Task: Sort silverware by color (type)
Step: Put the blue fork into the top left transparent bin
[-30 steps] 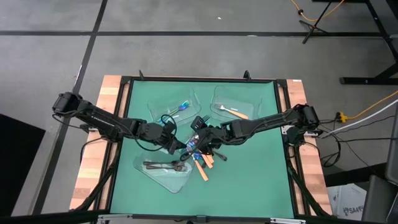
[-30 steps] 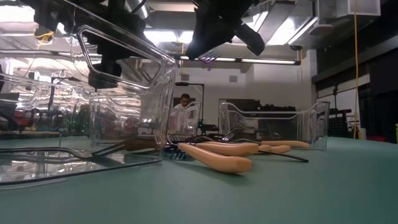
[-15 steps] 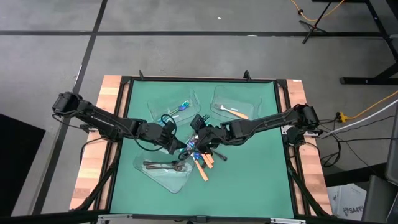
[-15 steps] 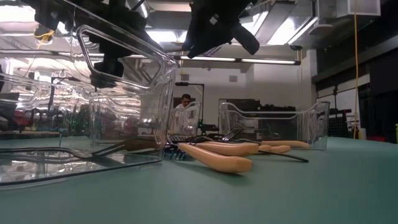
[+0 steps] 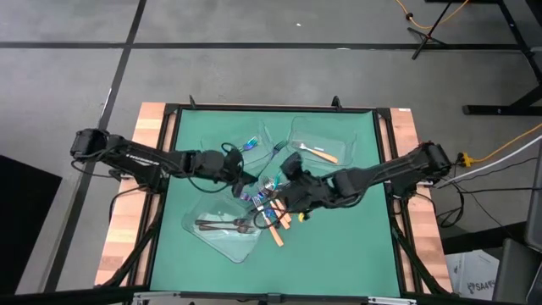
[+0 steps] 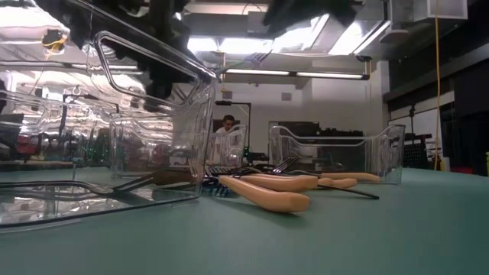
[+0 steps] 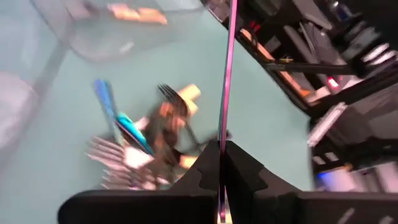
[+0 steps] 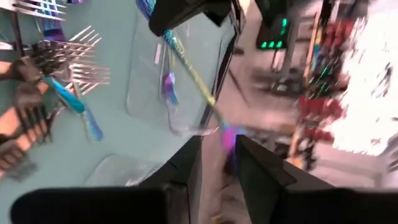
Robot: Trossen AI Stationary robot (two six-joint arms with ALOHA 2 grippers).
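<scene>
Mid-sort. Left claw (image 7: pixel 222 158), at frame centre, is clamped on an iridescent utensil (image 7: pixel 226 74) seen edge-on; right claw (image 8: pixel 217 152) stands parted, empty, beside the silverware pile (image 5: pixel 269 207) at centre tabletop (image 5: pixel 356 237). Next move, likely: carry the utensil to the upper-left tray (image 5: pixel 213 146).

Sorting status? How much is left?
Done: dark pieces in the near tray, one blue piece in the far-left tray, one orange piece in the far-right tray. In hand: left gripper shut on an iridescent utensil; right gripper open. Left: the mixed pile mid-table.
</scene>
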